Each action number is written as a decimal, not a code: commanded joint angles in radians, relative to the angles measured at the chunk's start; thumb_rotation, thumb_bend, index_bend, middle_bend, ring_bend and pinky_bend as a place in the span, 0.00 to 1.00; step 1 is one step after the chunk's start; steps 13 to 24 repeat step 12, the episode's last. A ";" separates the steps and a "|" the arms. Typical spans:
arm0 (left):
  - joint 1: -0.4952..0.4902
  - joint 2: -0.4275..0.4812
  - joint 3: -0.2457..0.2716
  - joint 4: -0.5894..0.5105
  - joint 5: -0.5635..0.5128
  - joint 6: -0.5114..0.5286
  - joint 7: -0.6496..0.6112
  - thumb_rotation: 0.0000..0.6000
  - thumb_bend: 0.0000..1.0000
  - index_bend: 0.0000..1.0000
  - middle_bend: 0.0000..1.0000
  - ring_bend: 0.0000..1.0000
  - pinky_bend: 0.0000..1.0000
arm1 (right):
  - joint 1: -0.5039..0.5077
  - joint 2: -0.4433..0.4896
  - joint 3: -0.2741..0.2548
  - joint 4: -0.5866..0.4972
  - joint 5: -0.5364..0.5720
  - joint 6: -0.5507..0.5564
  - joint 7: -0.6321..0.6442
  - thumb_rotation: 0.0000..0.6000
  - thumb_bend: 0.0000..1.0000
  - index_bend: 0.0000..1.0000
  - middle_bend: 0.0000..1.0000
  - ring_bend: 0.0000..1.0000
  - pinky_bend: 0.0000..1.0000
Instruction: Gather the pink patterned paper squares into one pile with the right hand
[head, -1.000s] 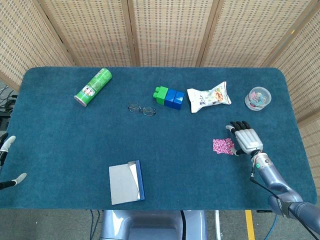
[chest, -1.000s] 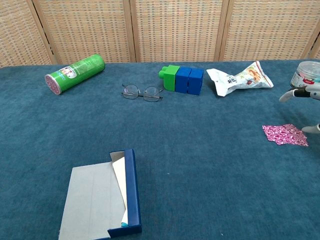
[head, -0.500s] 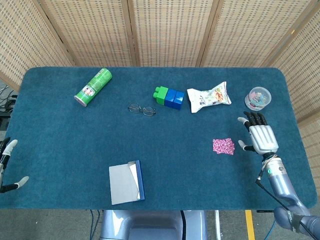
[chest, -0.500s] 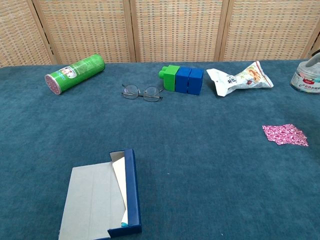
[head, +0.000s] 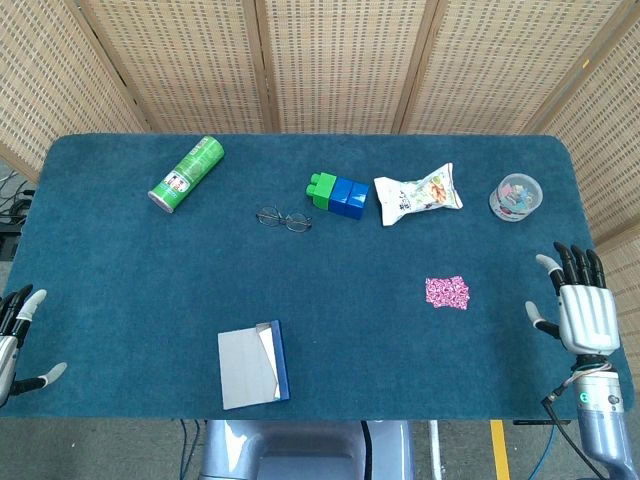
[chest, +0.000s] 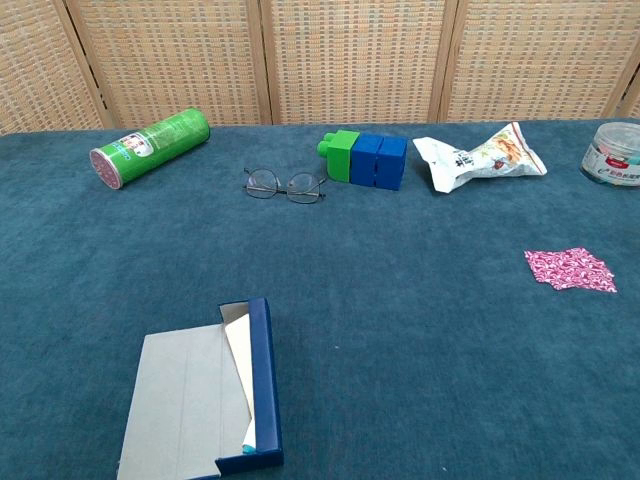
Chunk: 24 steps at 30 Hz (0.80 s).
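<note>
One small cluster of pink patterned paper squares lies on the blue table, in its right half and a little nearer the front edge than the back. In the chest view the cluster reads as overlapping sheets rather than a tidy stack, its long axis running roughly parallel to the front edge.

The right hand hovers at the table's right edge, palm down, fingers spread and pointing toward the back edge, holding nothing. The squares lie well apart from it, toward the table's middle and slightly further back, so any further gathering probably calls for a sideways reach inward. The left hand sits at the far left edge, fingers also apart and empty, much further from the paper. Neither hand shows in the chest view.

As for writing, the green can near the back left corner carries a label, and the snack bag is printed, but nothing on either can be read. The clear tub by the back right corner has a label with lettering.
</note>
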 joint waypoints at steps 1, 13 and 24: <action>0.004 0.002 0.000 -0.004 0.012 0.013 -0.005 0.92 0.06 0.00 0.00 0.00 0.00 | -0.026 0.014 -0.015 -0.022 -0.026 0.025 0.001 1.00 0.34 0.22 0.10 0.00 0.00; 0.003 0.011 0.006 -0.005 0.040 0.017 -0.015 0.92 0.06 0.00 0.00 0.00 0.00 | -0.058 0.037 -0.042 -0.066 -0.088 0.023 0.008 1.00 0.34 0.22 0.11 0.00 0.00; 0.003 0.011 0.006 -0.005 0.040 0.017 -0.015 0.92 0.06 0.00 0.00 0.00 0.00 | -0.058 0.037 -0.042 -0.066 -0.088 0.023 0.008 1.00 0.34 0.22 0.11 0.00 0.00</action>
